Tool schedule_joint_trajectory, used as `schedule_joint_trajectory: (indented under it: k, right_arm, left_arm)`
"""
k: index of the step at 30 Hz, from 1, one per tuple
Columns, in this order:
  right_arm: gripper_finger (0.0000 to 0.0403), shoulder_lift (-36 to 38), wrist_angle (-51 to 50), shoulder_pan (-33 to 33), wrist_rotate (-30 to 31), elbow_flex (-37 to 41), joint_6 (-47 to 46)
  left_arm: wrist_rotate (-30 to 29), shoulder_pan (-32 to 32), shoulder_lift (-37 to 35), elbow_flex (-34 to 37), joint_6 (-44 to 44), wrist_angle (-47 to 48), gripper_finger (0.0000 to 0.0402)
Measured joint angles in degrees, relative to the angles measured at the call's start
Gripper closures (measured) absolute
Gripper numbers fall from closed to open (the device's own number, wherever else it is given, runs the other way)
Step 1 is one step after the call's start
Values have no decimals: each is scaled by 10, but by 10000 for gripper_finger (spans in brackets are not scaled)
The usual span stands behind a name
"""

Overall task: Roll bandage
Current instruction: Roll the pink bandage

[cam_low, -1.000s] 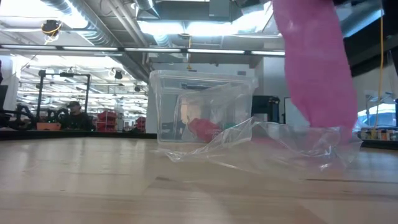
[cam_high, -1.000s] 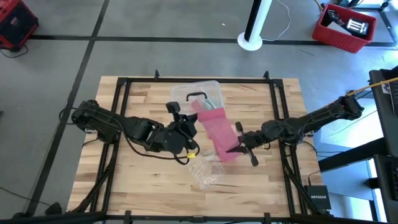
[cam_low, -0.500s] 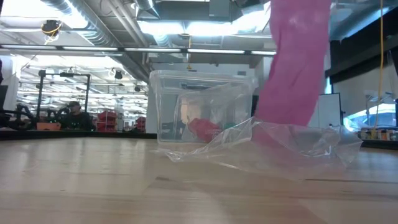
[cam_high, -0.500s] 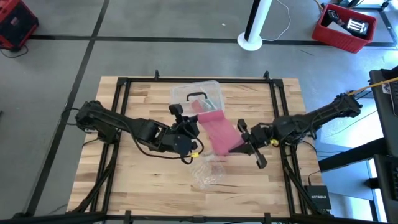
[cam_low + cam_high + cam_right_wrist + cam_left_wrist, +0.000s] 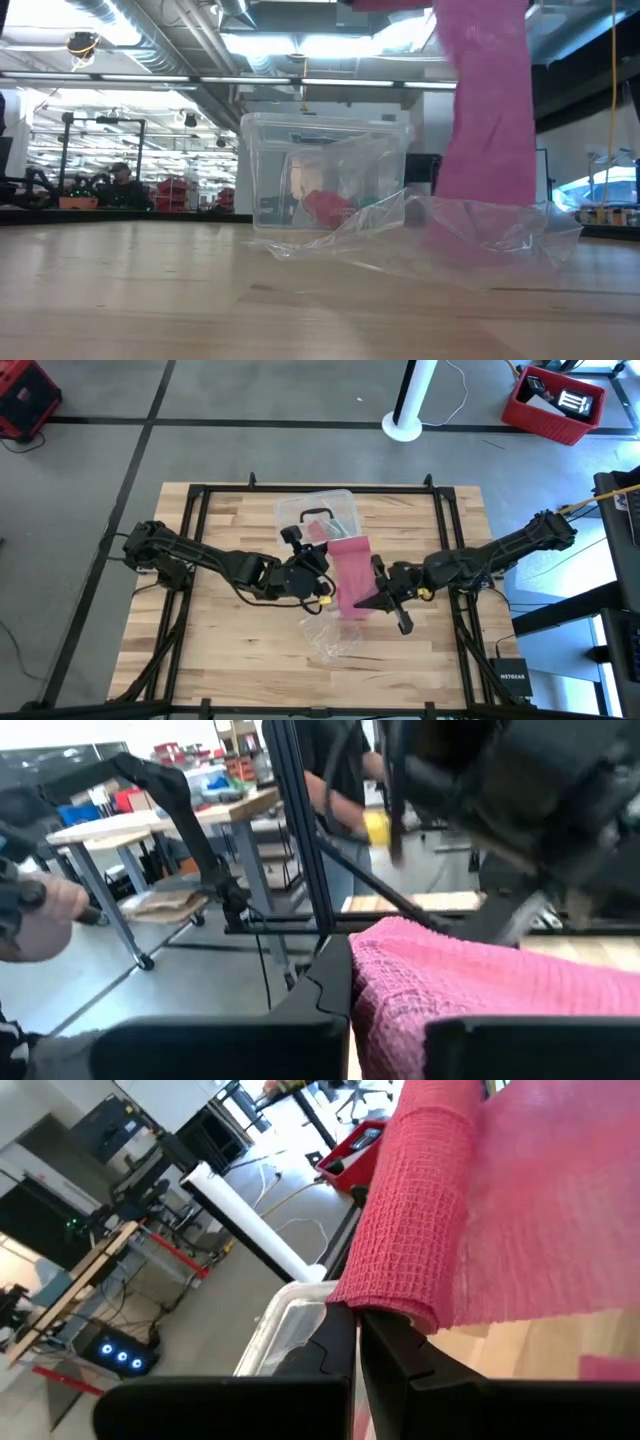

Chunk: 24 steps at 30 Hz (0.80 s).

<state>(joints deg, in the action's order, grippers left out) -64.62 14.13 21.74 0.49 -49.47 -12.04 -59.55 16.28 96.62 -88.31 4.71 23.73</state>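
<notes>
Now that the right gripper [image 5: 377,603] has swung back toward frame centre, you see the bandage [image 5: 349,572] hanging steeper than 1 second ago, clamped at its upper part by it and the left gripper [image 5: 322,552], partly rolled, above the wrapper [image 5: 331,640].

pink bandage [image 5: 350,572] — partly rolled strip, lifted, hanging

Readable text: one item only.
Small black box [image 5: 511,678] at the table's right front corner, high view: white lettering, appears to read "NETGEAR", small and borderline.
Clear plastic box [image 5: 325,172], low view: dark label strip near the lid, print not legible.
Red bin [image 5: 553,404], on the floor: no legible markings.
</notes>
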Motion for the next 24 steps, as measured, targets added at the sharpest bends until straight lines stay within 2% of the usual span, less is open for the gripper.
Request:
schedule_joint_trajectory:
  k: [5,11,19,24]
  right_arm:
    - [396,1,-7,-5,0,-50,21]
    - [396,-3,-48,-56,0,-92,19]
    - [395,-5,-150,-139,-4,-98,-43]
    - [395,-13,-209,-163,-11,-98,-57]
  left_arm:
    - [23,2,3,0,15,-6,401]
    - [28,4,39,0,63,-7,401]
    - [24,30,80,0,114,-3,400]
    - [24,45,82,0,123,-5,400]
